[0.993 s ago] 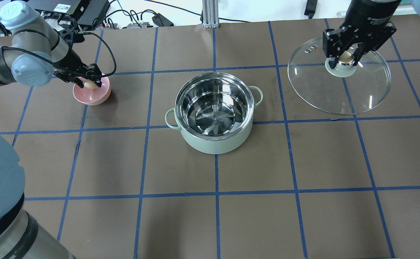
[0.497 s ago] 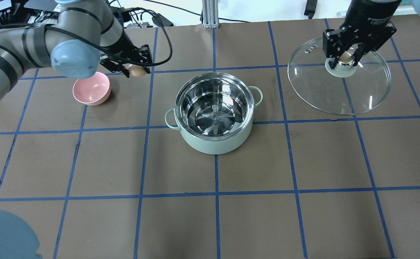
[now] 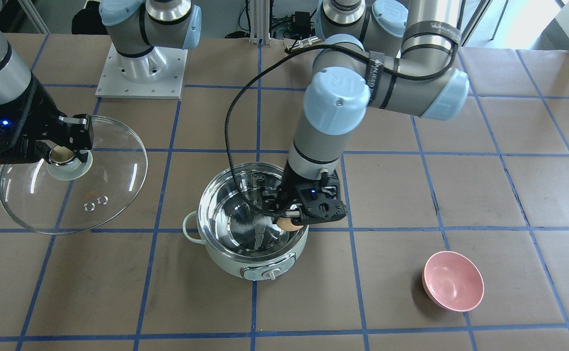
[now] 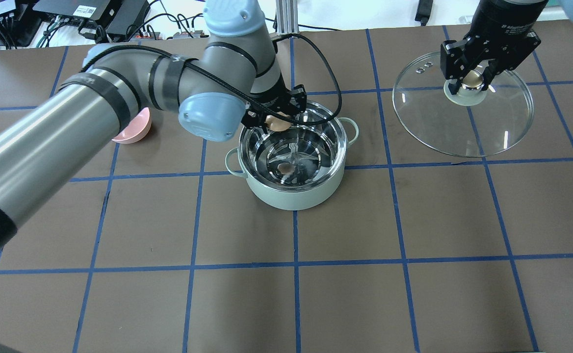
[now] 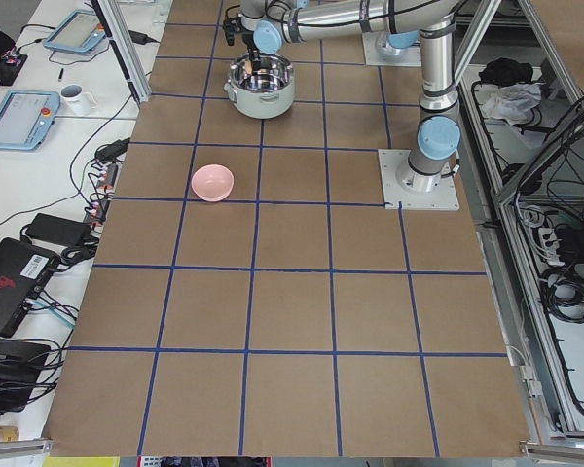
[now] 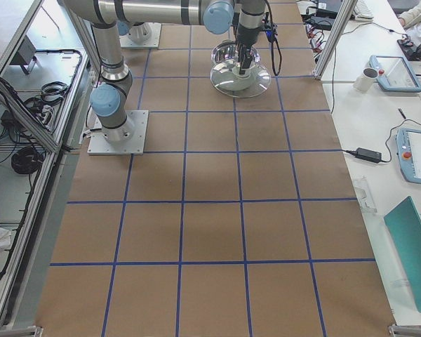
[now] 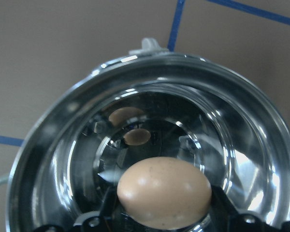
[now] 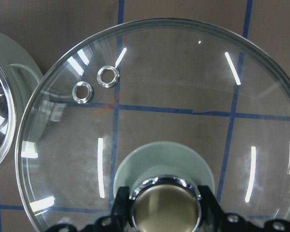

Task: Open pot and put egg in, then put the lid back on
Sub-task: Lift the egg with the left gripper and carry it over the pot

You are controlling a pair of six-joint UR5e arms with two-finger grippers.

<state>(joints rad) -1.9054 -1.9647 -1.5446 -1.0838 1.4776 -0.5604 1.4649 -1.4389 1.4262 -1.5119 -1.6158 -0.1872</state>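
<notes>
The mint-green pot (image 4: 291, 196) stands open at the table's middle, and also shows in the front view (image 3: 245, 263). My left gripper (image 4: 275, 117) is shut on the brown egg (image 4: 277, 123) and holds it just above the pot's opening, near the rim's far-left side. The left wrist view shows the egg (image 7: 164, 193) over the steel interior (image 7: 232, 145), with its reflections on the bottom. My right gripper (image 4: 472, 78) is shut on the tan knob (image 8: 165, 203) of the glass lid (image 4: 492, 127). It holds the lid to the pot's right, apart from it.
An empty pink bowl (image 3: 452, 287) sits left of the pot in the overhead view (image 4: 134, 128), partly hidden by my left arm. Blue tape lines grid the brown table. Cables and electronics lie along the far edge.
My left arm has carried the egg out of the pink bowl and rightwards to above the pot. The right gripper and the lid have not moved.
</notes>
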